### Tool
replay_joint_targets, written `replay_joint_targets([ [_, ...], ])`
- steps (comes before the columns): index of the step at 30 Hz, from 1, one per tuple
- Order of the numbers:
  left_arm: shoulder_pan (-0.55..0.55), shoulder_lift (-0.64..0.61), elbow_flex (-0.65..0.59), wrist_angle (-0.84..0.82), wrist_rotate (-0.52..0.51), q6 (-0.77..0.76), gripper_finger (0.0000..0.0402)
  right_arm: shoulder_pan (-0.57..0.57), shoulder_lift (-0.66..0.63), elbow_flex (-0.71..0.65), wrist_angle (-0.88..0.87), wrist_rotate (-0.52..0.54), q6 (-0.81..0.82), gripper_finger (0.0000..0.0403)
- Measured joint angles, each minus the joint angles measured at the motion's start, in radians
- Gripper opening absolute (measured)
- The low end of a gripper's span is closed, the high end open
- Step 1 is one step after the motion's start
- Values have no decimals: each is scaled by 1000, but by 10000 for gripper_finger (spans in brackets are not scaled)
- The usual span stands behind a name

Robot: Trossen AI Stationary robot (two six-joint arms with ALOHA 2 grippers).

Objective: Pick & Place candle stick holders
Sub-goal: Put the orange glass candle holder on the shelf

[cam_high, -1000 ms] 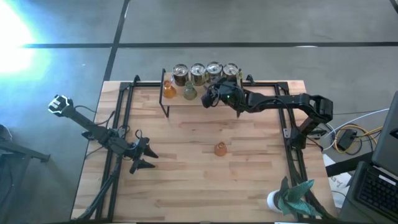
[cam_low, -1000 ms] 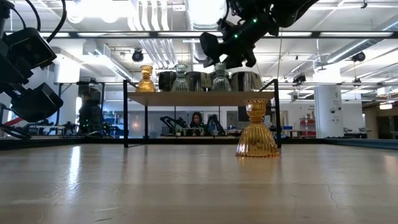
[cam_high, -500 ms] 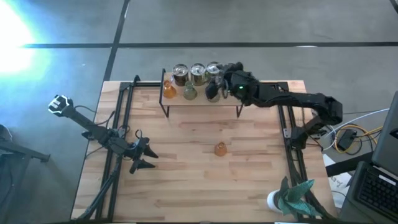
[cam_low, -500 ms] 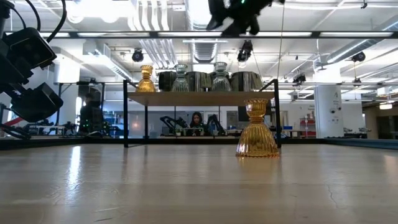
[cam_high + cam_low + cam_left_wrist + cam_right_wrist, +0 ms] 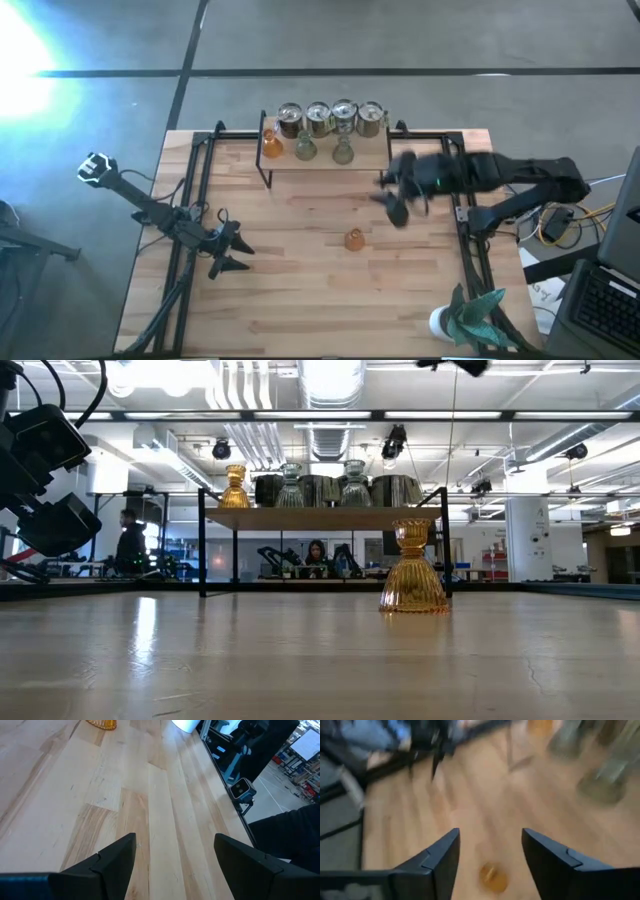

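A small shelf [image 5: 372,160] stands at the table's far middle. Several silvery cups [image 5: 318,118] stand along its back. In front of them stand an amber glass holder [image 5: 272,145] and two clear ones [image 5: 305,150] [image 5: 343,152]. Another amber holder [image 5: 354,239] [image 5: 412,570] stands alone on its wide base at mid-table. My right gripper [image 5: 395,205] [image 5: 490,855] hangs open, high over the table between the shelf and that holder, with nothing between its fingers. My left gripper [image 5: 230,255] [image 5: 175,860] waits open at the near left.
A white pot with teal leaves [image 5: 465,318] stands at the near right corner. Black frame rails [image 5: 465,240] run along the table's left and right sides. Bare wood [image 5: 300,300] lies between the lone holder and the near edge. People show in the room beyond.
My right gripper has drawn away from the right-hand clear holder, which now stands on the shelf's front row. It has risen, tipped toward level, and swung quickly toward the table's near and right side.
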Motion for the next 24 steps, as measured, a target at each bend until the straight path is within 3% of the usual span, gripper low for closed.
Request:
replay_joint_targets([
  [3, 0, 0, 0, 0, 0, 0, 273, 140, -23, -58, -39, 31, 151, 181],
  [8, 0, 0, 0, 0, 0, 0, 273, 298, -21, -114, -33, 211, 258, 142],
  [14, 0, 0, 0, 0, 0, 0, 273, 338, 29, -121, -25, 187, 348, 120],
  [19, 0, 0, 0, 0, 0, 0, 273, 336, 108, -121, -64, 123, 382, 133],
  [24, 0, 0, 0, 0, 0, 0, 273, 335, 205, -135, -65, 92, 450, 189],
])
